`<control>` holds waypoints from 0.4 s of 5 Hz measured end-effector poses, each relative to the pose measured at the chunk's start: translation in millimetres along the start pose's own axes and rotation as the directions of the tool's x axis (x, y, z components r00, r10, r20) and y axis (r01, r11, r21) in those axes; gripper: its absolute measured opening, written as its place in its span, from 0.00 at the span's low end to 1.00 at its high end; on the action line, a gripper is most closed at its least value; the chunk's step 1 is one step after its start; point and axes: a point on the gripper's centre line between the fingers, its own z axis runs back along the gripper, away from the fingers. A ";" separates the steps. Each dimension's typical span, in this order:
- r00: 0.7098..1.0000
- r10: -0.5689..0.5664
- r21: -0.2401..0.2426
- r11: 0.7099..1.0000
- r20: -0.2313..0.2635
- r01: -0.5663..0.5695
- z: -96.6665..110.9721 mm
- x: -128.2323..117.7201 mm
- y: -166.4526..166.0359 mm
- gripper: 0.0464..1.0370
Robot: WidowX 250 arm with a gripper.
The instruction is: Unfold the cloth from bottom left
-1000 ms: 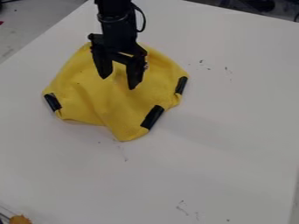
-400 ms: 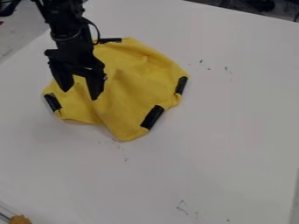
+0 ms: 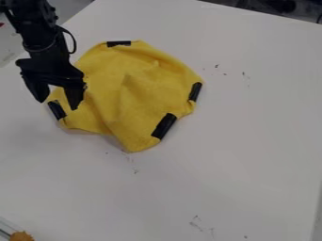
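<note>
Hanging gripper (image 3: 58, 105): at the upper left, pointing down by the left edge of the yellow cloth (image 3: 135, 94).
Fingers (image 3: 74, 98): spread wide, one over the cloth, the other just outside its edge; whether either touches, I cannot tell.
Cloth: on the white table (image 3: 252, 127), left of the view's middle, rumpled, with raised folds and an uneven outline.
Black strips: four along the cloth's edge, at the top (image 3: 119, 43), right (image 3: 196, 92), lower right (image 3: 165, 126) and left (image 3: 56, 109), the left one near the fingertips.
Orange-brown object (image 3: 21, 236): bottom left corner, well apart from the cloth.
</note>
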 end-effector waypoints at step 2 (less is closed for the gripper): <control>0.998 0.054 0.029 0.998 -0.010 -0.053 -14.7 -8.8 16.6 0.96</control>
